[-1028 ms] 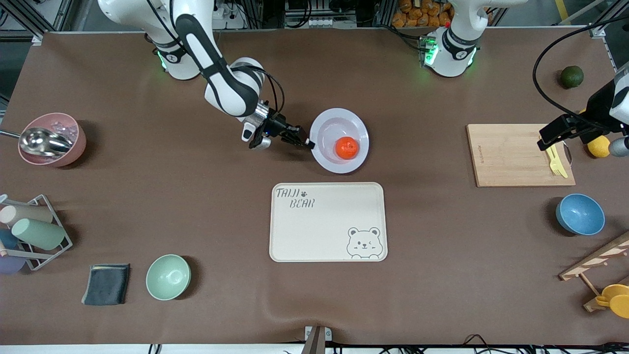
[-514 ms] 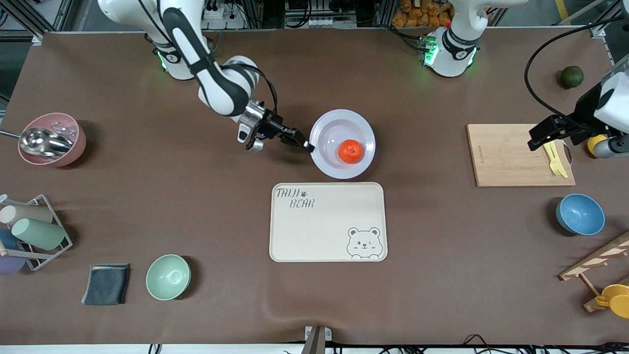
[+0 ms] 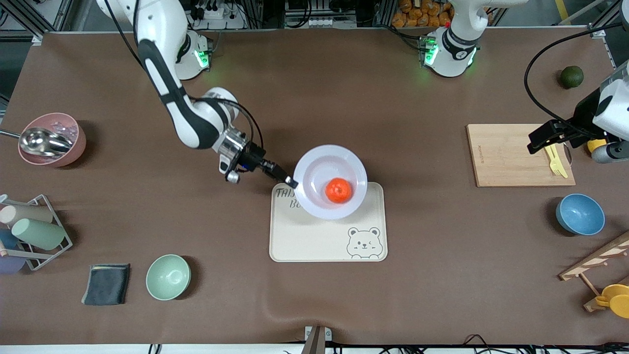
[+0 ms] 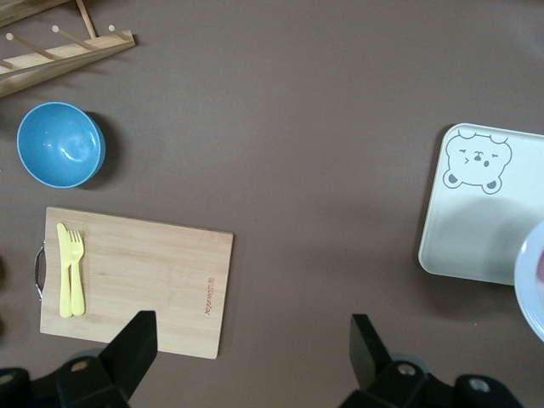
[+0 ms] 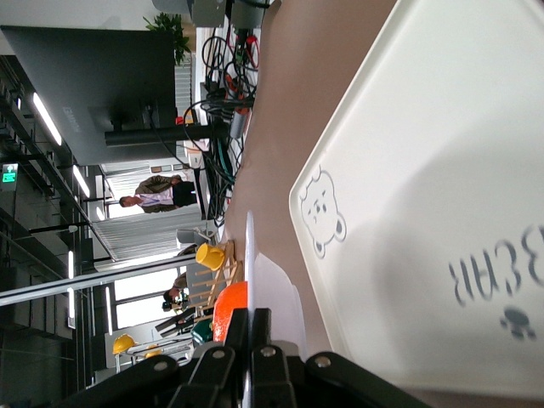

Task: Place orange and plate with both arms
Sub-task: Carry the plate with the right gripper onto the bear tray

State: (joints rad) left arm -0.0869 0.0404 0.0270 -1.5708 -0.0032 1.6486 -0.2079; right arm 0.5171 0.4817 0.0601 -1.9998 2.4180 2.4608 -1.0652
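The pale lavender-white plate (image 3: 314, 169) is held in the air over the cream bear-printed tray (image 3: 314, 241), above the tray's edge nearest the robots. The orange (image 3: 338, 190) sits in the plate's well. My right gripper (image 3: 290, 182) is shut on the plate's rim at the right arm's end. In the right wrist view the fingers (image 5: 259, 327) clamp the thin rim (image 5: 251, 255), with the orange (image 5: 228, 306) just past it and the tray (image 5: 442, 153) below. My left gripper (image 3: 540, 140) is open and empty over the wooden cutting board (image 3: 511, 155); it shows in its wrist view (image 4: 251, 348).
A yellow fork and knife (image 3: 556, 160) lie on the cutting board. A blue bowl (image 3: 580, 214) and a wooden rack (image 3: 597, 260) stand at the left arm's end. A green bowl (image 3: 168, 277), grey cloth (image 3: 106, 283), cup rack (image 3: 29, 231) and pink bowl with scoop (image 3: 51, 139) stand at the right arm's end.
My right gripper has carried the plate with the orange toward the front camera, from over the bare table to over the tray. The left gripper has barely moved.
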